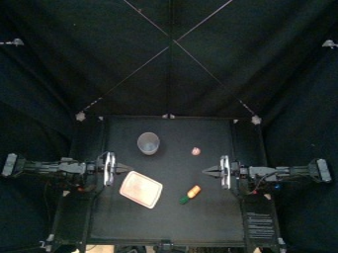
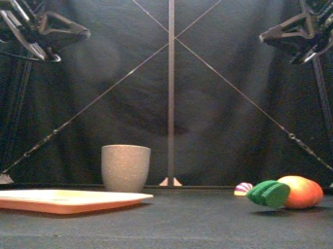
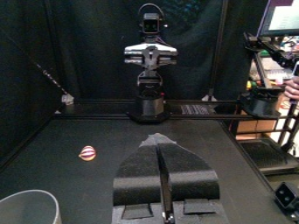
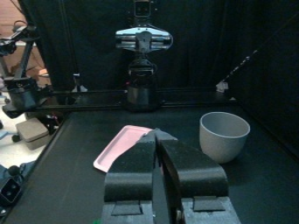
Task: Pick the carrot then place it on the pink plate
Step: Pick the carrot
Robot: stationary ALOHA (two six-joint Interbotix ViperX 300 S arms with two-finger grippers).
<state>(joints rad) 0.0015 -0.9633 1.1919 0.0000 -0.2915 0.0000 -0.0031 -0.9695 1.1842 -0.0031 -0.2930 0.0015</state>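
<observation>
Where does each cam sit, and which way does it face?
Top: high overhead, looking down on the table; left gripper and right gripper show.
Front: at the table's front edge, looking level at cup, plate, carrot; left arm and right arm in the upper corners.
Left wrist: on the left arm, facing the right arm; own shut jaws.
Right wrist: on the right arm, facing the left arm; own shut jaws.
Shared: both wrist views catch the cup.
</observation>
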